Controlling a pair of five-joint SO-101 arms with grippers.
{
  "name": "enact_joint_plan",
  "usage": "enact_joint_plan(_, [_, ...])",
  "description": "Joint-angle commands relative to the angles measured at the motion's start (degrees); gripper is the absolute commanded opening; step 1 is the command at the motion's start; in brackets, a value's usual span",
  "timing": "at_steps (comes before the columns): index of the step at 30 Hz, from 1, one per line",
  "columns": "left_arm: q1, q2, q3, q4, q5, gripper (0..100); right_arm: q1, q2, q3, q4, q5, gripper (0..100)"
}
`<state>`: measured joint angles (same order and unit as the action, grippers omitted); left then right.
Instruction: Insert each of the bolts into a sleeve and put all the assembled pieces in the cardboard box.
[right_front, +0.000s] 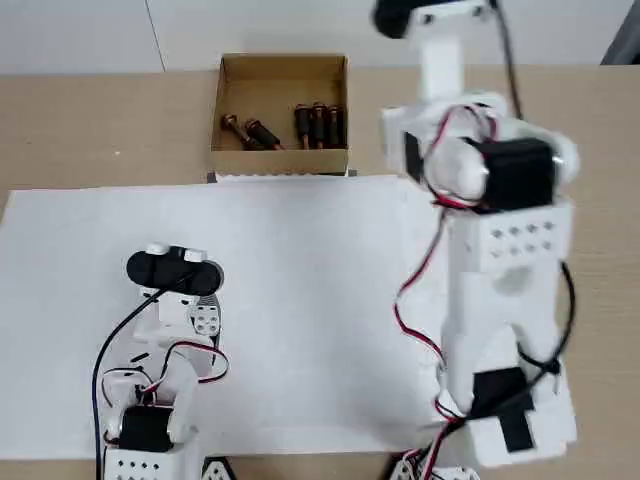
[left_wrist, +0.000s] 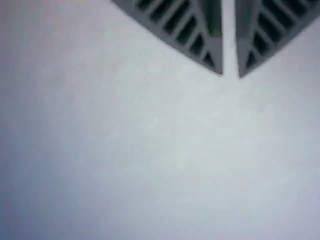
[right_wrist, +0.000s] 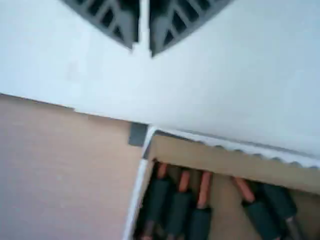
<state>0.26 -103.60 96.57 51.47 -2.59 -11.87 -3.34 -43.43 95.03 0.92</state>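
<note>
Cardboard box (right_front: 281, 161) on wooden table (right_front: 100, 130), just beside white sheet (right_front: 320, 300).

The box (right_front: 280, 161) is tan, the sleeves (right_wrist: 172, 202) black, the bolts (right_wrist: 204, 182) orange, the sheet (right_front: 320, 300) white, the table (right_front: 100, 120) pale wood, the arms (right_front: 510, 240) white with red wires (right_front: 416, 270), the left gripper (left_wrist: 229, 70) and right gripper (right_wrist: 141, 47) grey, slatted.

Cardboard box (right_wrist: 225, 162) cut by the edge; bolts (right_wrist: 180, 200) (sleeved) blurred.
</note>
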Motion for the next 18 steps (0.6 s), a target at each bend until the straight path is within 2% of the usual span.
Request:
enact_joint_plan(1, [0.1, -0.5, -0.2, -0.2, -0.2, 1, 2.4, -5.5, -1.0, 0.6, -0.5, 0.2])
enact_joint_plan(10, [0.1, -0.5, -0.2, -0.2, -0.2, 1, 5.8, -24.4, 25.1, -1.1, -0.7, 0.2])
enact_joint_plan(18, [0.1, -0.5, -0.2, -0.2, -0.2, 1, 10.4, -43.2, 58.6, -17.1, -2.0, 0.2])
